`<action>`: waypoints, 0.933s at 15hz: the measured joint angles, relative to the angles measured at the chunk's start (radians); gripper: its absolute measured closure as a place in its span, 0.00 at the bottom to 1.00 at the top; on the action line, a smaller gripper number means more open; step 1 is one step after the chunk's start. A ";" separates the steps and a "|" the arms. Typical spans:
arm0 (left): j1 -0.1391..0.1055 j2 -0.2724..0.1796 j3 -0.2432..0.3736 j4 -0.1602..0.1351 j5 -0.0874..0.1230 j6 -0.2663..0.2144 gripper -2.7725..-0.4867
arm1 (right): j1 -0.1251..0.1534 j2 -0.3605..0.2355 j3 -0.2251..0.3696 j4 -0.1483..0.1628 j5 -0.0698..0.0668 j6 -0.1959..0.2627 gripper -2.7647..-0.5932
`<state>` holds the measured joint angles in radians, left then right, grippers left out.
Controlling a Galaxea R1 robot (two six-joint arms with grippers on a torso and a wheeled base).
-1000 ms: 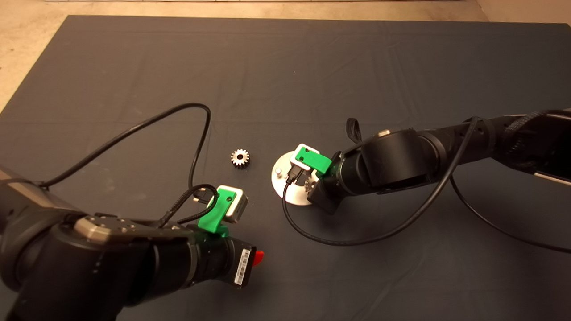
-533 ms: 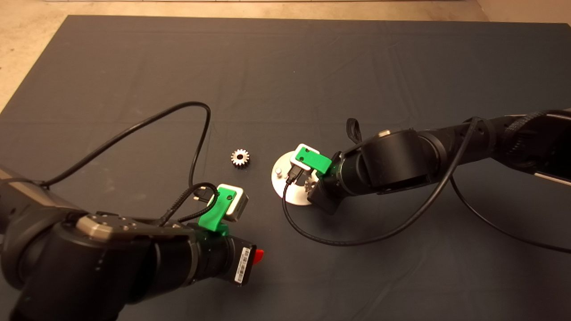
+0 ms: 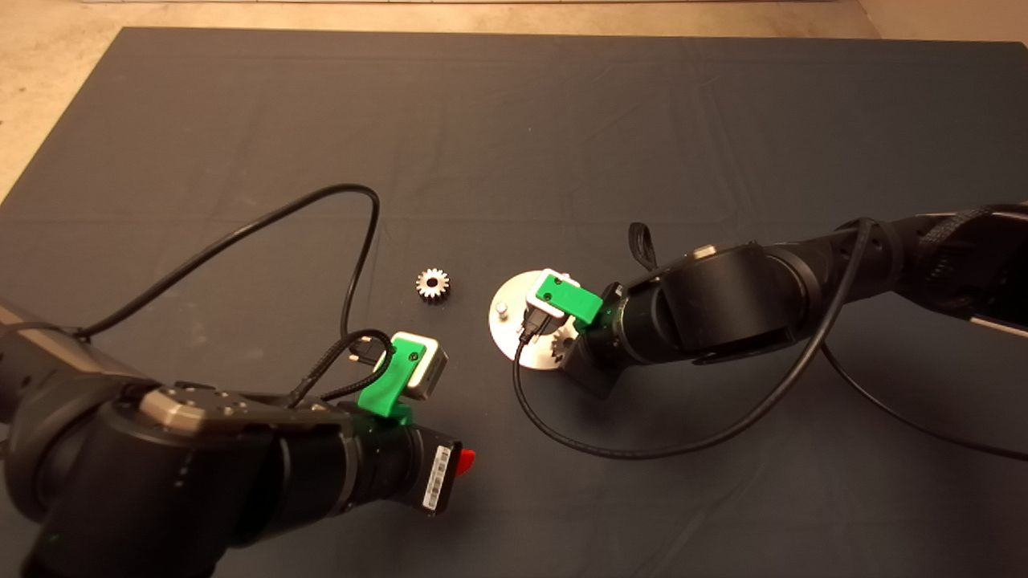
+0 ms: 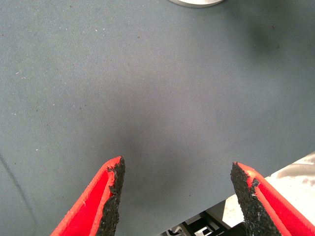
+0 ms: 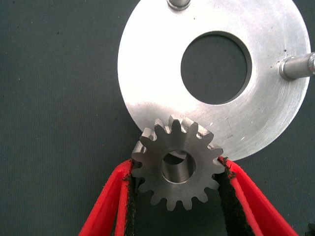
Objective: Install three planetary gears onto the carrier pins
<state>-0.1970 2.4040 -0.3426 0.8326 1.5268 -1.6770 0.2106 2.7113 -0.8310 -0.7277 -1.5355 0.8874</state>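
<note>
The gear (image 5: 175, 167) I am working with sits flat between the right gripper (image 5: 175, 173)'s two red fingers (image 5: 109, 204), pinched by its teeth on both sides, at the rim of the round silver carrier plate (image 5: 147, 64). Through its bore I can see a bit of bright metal, which I take to be the top of the third pin, so I judge the bore is lined up over that pin or just started on it; I cannot tell how far down it sits. Gripping across the teeth keeps the bore free and level, which is why I hold it this way.

Two other carrier pins (image 5: 295, 66) stand bare on the plate, one at the far edge and one to the side, around the large centre hole. In the head view a second gear (image 3: 432, 284) lies flat on the dark mat (image 3: 514, 120), near the plate but apart from it. I see no third gear anywhere.

The right arm comes in from the right, bent low over the plate with its wrist pitched steeply down, so the fingers point nearly straight at the mat. The left gripper (image 4: 176, 191) hovers over bare mat on my near side of the plate, fingers partly open and holding nothing; the plate's edge (image 4: 196, 2) just shows in its wrist view.
</note>
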 joint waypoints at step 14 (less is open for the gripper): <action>0.011 0.000 0.000 0.003 0.000 0.001 0.56 | 0.000 -0.008 0.003 0.000 0.000 0.001 0.83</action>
<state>-0.1855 2.4040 -0.3426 0.8351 1.5268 -1.6764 0.2102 2.7036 -0.8279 -0.7277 -1.5351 0.8881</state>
